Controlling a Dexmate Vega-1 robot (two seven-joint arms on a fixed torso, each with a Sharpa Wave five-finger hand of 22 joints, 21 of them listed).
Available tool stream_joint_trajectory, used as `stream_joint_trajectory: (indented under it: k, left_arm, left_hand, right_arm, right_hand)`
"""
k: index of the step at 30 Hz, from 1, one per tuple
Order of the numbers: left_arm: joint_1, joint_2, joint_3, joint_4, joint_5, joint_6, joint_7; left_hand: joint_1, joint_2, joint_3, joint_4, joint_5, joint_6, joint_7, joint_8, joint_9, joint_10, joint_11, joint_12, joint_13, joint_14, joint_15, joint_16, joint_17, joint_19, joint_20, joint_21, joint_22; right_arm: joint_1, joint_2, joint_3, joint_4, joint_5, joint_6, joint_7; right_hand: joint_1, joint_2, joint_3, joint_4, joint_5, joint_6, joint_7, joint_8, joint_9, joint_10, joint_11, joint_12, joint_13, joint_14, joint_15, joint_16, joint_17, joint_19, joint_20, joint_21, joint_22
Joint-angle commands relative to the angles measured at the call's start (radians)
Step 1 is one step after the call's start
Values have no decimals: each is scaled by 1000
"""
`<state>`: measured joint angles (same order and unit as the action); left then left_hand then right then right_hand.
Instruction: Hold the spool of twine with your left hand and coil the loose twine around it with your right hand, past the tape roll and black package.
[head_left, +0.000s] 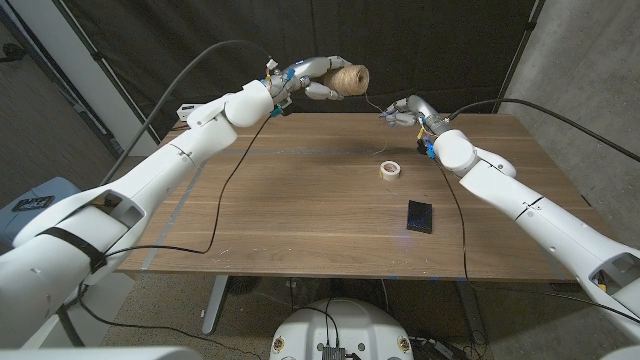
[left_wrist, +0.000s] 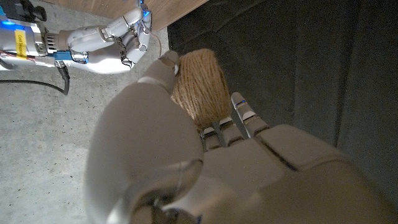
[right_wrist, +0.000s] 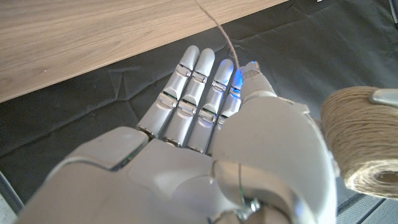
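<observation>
Gripping the spool of twine (head_left: 349, 78) in its fingers, the left hand (head_left: 312, 76) holds it up above the table's (head_left: 300, 215) far edge. The right hand (head_left: 402, 111) pinches the loose twine (head_left: 370, 101) a short way from the spool. A tape roll (head_left: 390, 170) and black package (head_left: 421, 215) lie on the table, apart.

The spool of twine (head_left: 348, 78) is tan with a fine wound pattern, held in the pale grey fingers (head_left: 322, 90) of the left hand (head_left: 310, 75). Near the right hand's (head_left: 405, 112) fingers, blue light glows. The desk (head_left: 300, 215) shows brown wood grain, the tape roll (head_left: 390, 170) white, the package (head_left: 421, 216) black.
</observation>
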<state>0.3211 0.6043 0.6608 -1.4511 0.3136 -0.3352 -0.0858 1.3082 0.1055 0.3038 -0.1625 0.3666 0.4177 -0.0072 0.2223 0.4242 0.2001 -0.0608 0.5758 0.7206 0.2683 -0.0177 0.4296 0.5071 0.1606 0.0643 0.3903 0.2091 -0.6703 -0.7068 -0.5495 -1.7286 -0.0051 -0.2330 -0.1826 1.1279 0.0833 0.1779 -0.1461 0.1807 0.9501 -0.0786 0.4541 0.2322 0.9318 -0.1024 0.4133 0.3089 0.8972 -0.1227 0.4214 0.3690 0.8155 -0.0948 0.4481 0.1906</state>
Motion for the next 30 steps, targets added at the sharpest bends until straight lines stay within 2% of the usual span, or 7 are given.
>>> stream_joint_trajectory:
  k: [1,30]
  left_arm:
    - [-11,-14,8,25,-2,3,17]
    - [-54,-63,32,127,-33,-29,40]
  left_hand:
    - [-1,12,12,6,8,9,0,4,4,6,1,-3,2,5,1,-1,2,-6,-1,8,3]
    - [-3,11,14,6,9,8,1,2,4,6,1,-6,3,5,2,-4,0,-6,0,10,3]
  right_arm:
    - [-20,-7,0,-34,9,12,10]
    - [-52,-26,4,-105,31,47,56]
  right_hand:
    - [5,3,-3,2,-3,7,-3,-6,1,10,2,-3,3,9,-96,-3,2,-6,-48,11,3]
    - [6,3,-6,2,-3,8,-4,-8,1,8,0,-8,3,7,-96,-8,1,-9,-47,15,3]
